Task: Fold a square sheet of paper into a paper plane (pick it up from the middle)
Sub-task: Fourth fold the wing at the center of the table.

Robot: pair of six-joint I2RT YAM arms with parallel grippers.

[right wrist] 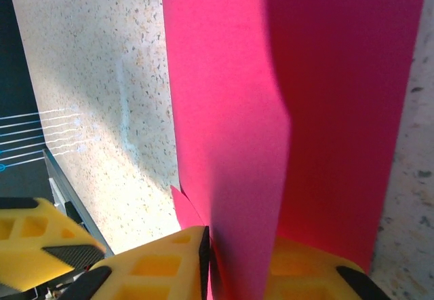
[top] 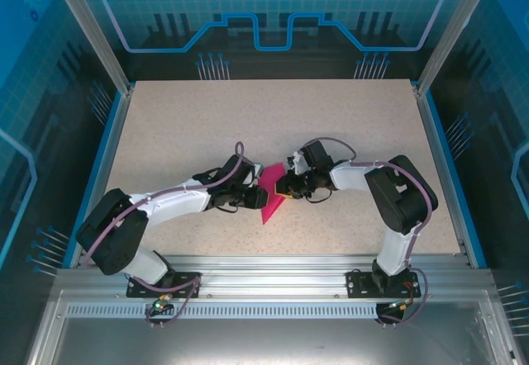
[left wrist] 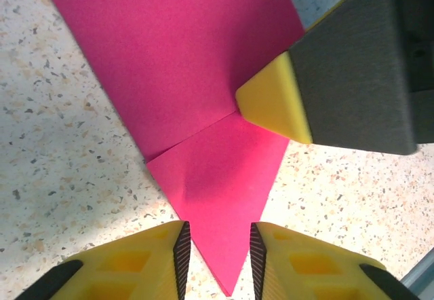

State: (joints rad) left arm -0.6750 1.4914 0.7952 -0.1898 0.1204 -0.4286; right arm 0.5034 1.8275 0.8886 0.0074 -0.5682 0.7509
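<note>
The magenta-pink sheet of paper (top: 271,200) lies on the table between both arms, folded into a narrow pointed shape. In the left wrist view the paper (left wrist: 203,76) shows a crease, and its pointed tip shows between my left gripper's (left wrist: 217,249) opening jaws. My left gripper (top: 253,197) sits at the paper's left edge. My right gripper (top: 288,189) meets it from the right, and one of its yellow fingertips (left wrist: 274,103) rests on the paper by the crease. In the right wrist view a raised flap of paper (right wrist: 230,110) runs up from my right gripper (right wrist: 241,246), which is closing on it.
The speckled beige tabletop (top: 248,117) has blue side rails and a metal rail at the near edge. The table's edge (right wrist: 68,184) and my left gripper's yellow finger (right wrist: 34,239) appear at the lower left of the right wrist view.
</note>
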